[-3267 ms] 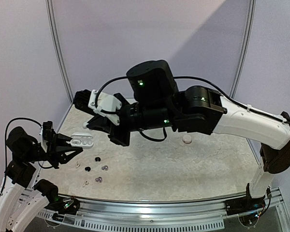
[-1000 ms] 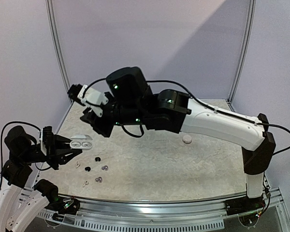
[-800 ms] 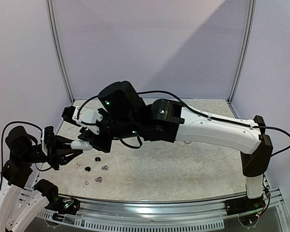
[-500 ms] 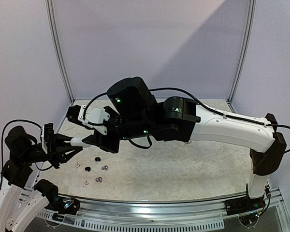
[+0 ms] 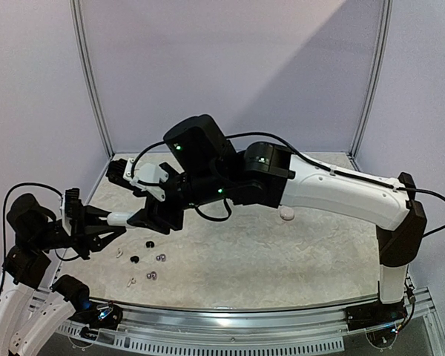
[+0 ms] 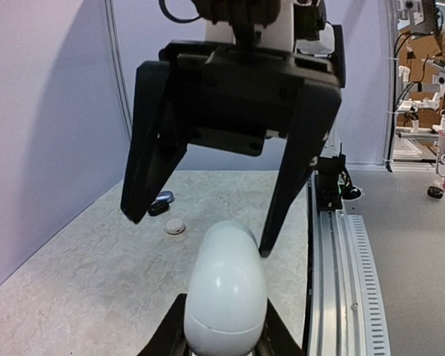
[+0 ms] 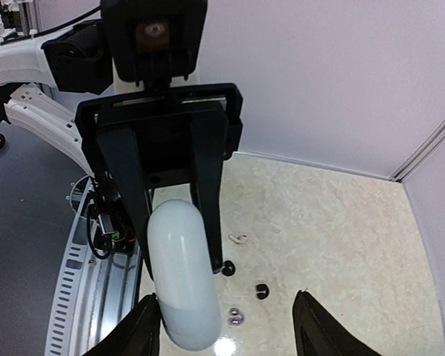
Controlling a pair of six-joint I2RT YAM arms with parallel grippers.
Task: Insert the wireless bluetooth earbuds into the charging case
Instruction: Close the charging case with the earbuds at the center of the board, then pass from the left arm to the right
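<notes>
White charging case [image 5: 122, 217] in left jaws, right jaws just beside it, tiny earbuds [image 5: 136, 259] below.

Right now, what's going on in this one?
The left hand holds a white charging case up off the table, and the case looks closed. The right hand hangs opposite with its jaws spread wide at the case's free end, not gripping it. Several small earbuds lie loose on the table below, none in either hand.
</notes>
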